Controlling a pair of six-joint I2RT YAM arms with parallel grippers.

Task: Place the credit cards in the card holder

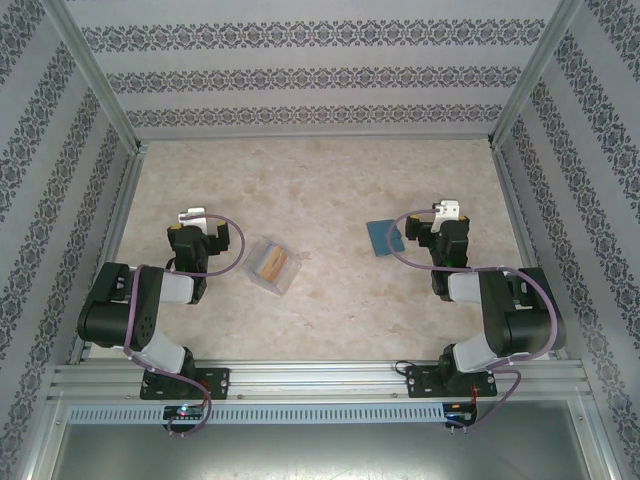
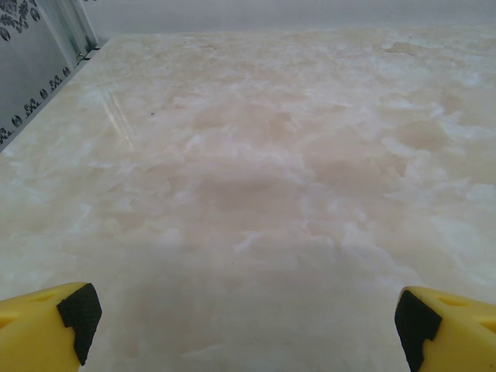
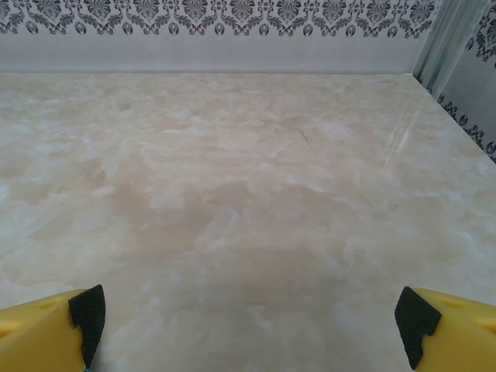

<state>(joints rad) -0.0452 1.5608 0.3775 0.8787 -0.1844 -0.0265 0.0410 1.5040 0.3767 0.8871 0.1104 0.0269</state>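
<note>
The credit cards (image 1: pixel 271 263) show as orange-tan and pale flats inside a clear plastic case (image 1: pixel 283 278) lying left of the table's middle. The card holder (image 1: pixel 384 237), a small teal-blue square, lies flat right of the middle. My left gripper (image 1: pixel 191 219) sits to the left of the case, apart from it. My right gripper (image 1: pixel 443 214) sits just right of the card holder. In the left wrist view the left gripper (image 2: pixel 244 318) stands open over bare marble. The right gripper (image 3: pixel 248 318) also stands open, its yellow fingers (image 3: pixel 43 329) wide apart with nothing between them.
The marble-patterned table (image 1: pixel 320 190) is boxed in by patterned walls and metal posts (image 1: pixel 95 70) at the back corners. An aluminium rail (image 1: pixel 320 378) carries both arm bases at the near edge. Bare tabletop stretches behind both grippers to the back wall.
</note>
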